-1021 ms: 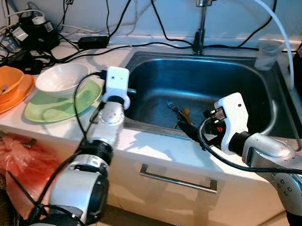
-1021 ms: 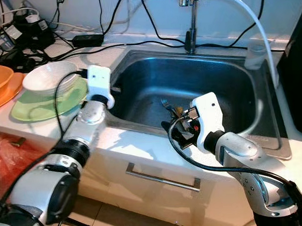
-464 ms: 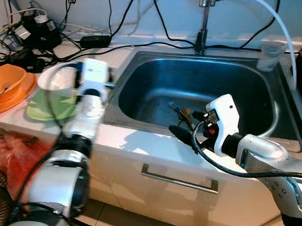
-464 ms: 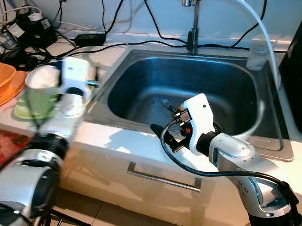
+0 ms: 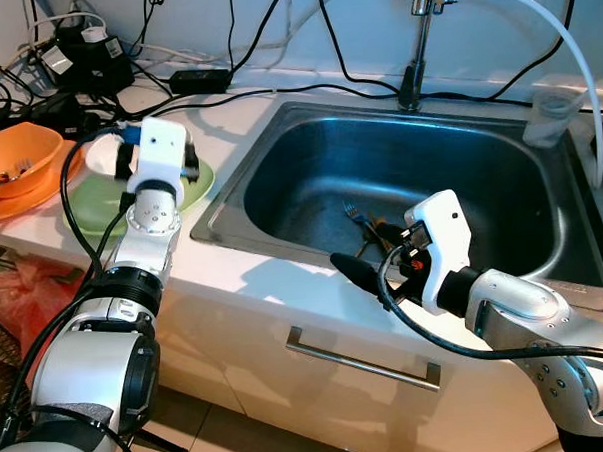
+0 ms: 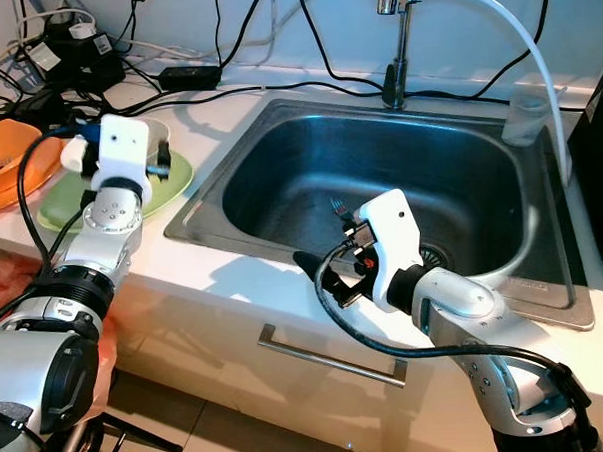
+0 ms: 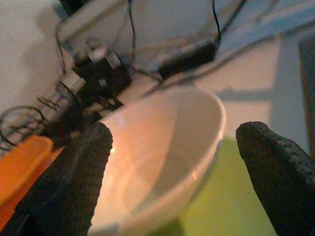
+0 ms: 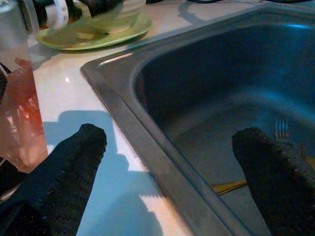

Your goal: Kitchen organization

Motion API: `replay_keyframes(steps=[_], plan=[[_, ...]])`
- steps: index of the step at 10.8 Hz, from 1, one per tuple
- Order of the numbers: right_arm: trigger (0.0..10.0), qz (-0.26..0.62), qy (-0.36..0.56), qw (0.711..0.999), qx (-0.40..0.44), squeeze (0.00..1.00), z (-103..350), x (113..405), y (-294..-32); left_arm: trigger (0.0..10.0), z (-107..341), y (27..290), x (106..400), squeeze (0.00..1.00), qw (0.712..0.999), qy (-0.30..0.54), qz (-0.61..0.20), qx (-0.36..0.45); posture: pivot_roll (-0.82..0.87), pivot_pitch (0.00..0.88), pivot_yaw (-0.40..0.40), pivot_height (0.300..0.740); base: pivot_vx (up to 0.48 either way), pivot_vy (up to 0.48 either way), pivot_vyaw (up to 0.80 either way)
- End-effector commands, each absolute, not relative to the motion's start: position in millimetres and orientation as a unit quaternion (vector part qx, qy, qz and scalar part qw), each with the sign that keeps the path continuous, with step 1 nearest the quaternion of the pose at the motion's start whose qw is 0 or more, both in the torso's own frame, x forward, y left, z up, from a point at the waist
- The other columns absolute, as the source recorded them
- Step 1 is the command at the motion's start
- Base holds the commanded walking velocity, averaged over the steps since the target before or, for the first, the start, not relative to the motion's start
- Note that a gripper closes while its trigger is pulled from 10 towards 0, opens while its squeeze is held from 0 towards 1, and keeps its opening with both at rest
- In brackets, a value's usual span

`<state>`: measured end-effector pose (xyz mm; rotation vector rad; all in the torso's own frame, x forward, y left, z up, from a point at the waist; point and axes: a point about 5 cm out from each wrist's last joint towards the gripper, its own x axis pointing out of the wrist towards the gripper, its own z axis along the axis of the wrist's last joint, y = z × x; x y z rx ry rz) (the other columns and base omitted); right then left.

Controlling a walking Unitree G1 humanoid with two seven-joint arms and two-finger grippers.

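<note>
**Left gripper lines up on the white bowl; cutlery waits in the sink**

Head views: taking the steel sink (image 5: 279, 162) as the landmark, the white bowl (image 5: 106, 154) sits on a green plate (image 5: 195, 186) on the counter just left of its rim, with an orange bowl (image 5: 19, 163) further left. The left gripper (image 7: 177, 172) hovers at the white bowl. A fork (image 5: 355, 216) and some other cutlery lie on the sink floor near its front wall; the fork's long axis runs roughly front to back, tines toward the tap (image 5: 414, 41). The right gripper (image 8: 167, 162) hangs over the sink's front rim.

Left wrist view: the fingers (image 7: 74, 187) stand wide apart on either side of the tipped bowl, its mouth tilted toward the gripper, nothing clasped.

Right wrist view: these fingers (image 8: 64, 167) are also spread, empty, straddling the sink's front edge, with the fork's tines beyond.

As a judgement, the organizing is at an early stage: bowl ungrasped, cutlery unsorted.
</note>
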<state>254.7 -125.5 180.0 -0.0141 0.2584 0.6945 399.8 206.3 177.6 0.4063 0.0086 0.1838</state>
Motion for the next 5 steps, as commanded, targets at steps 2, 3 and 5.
replay_keyframes(steps=[2, 3, 5], plan=[[10.0, 0.347, 0.121, 0.930, -0.008, 0.00, 182.2, 255.2, -123.3, 10.0, 177.5, 214.6, 400.3, 0.00, 0.974, 0.029, 0.086, 0.207, -0.08, 0.000, 0.067, 0.740, 0.000, 0.000, 0.00], [10.0, 0.347, 0.121, 0.930, -0.008, 0.00, 182.2, 255.2, -123.3, 10.0, 177.5, 214.6, 400.3, 0.00, 0.974, 0.029, 0.086, 0.207, -0.08, 0.000, 0.067, 0.740, 0.000, 0.000, 0.00], [10.0, 0.347, 0.122, 0.930, -0.008, 0.00, 180.9, 253.6, -122.6, 10.0, 177.7, 220.0, 401.2, 0.00, 0.972, 0.056, 0.071, 0.215, -0.08, 0.000, 0.074, 0.740, 0.000, 0.000, 0.00]])
